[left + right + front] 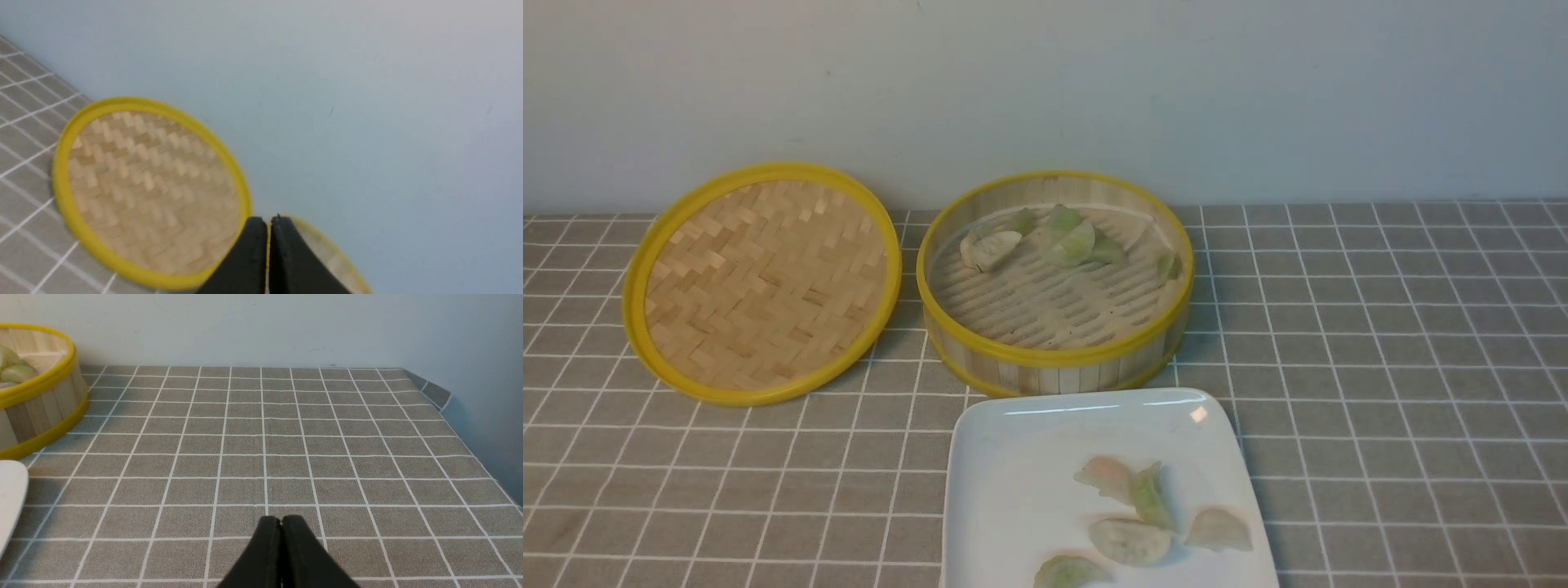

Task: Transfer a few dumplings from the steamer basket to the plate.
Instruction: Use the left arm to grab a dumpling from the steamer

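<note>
Five dumplings (1131, 541) lie on the plate (1013, 490), grouped in its near right part: one pinkish, two green, one pale, one beige, the green one beside the pinkish one touching it. The plate, white and glossy with rounded corners, sits at the near edge of the counter (1380, 327), just in front of the steamer basket (1054, 355) and close to its wall without clearly touching it. The steamer basket is round, with slat walls, a slatted floor and yellow rims, and stands upright toward the back of the counter. It holds several more dumplings (1068, 241), pale and green, gathered along the far side of the floor, with one apart at the right wall (an exact count is hard, since some overlap). The lid (760, 282), flat and woven with a yellow rim, is left of the basket, nearly touching it, with its woven face tilted toward the camera and its far edge up by the wall (1258, 98). The counter is covered with a grey cloth ruled in white squares. The left gripper (268, 222) has its black fingers pressed together with nothing between them, and the lid and part of the basket rim show beyond it. The right gripper (281, 520) is likewise closed and empty, above bare cloth well to the right of the basket and the plate.
</note>
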`<state>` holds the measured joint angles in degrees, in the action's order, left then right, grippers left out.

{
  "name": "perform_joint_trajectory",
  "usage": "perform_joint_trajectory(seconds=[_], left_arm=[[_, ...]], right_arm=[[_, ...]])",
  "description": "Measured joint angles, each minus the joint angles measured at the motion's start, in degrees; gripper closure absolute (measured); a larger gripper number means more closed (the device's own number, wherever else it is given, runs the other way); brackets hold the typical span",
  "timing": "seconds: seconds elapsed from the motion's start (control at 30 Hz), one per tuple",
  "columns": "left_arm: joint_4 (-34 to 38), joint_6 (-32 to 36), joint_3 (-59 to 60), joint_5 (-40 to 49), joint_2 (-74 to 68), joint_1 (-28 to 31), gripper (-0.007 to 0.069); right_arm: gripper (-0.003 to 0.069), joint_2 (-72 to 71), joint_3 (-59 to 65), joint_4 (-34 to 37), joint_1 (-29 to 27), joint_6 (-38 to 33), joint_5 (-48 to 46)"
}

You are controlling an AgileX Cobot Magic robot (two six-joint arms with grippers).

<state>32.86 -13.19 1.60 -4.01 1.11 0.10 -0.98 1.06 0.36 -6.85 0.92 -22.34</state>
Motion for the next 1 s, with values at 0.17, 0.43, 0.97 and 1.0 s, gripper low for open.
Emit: perform_joint_trajectory(seconds=[0.17, 0.43, 0.97, 1.0], left_arm=[[5.8, -3.0, -2.5, -15.7, 0.0, 0.0, 0.0629], [-9.7, 1.6, -30.7, -0.3, -17.0, 0.0, 0.0629], [-13.3, 20.0, -79.1, 65.6, -86.4, -0.5, 0.0629], [-13.1, 20.7, -81.4, 66.4, -89.3, -0.8, 0.0629]], right_arm=[[0.0673, 0.0, 0.0, 0.0, 0.0, 0.0, 0.0], [0.0673, 0.0, 0.0, 0.0, 0.0, 0.0, 0.0], [0.0673, 0.0, 0.0, 0.0, 0.0, 0.0, 0.0], [0.0673, 0.0, 0.0, 0.0, 0.0, 0.0, 0.0]])
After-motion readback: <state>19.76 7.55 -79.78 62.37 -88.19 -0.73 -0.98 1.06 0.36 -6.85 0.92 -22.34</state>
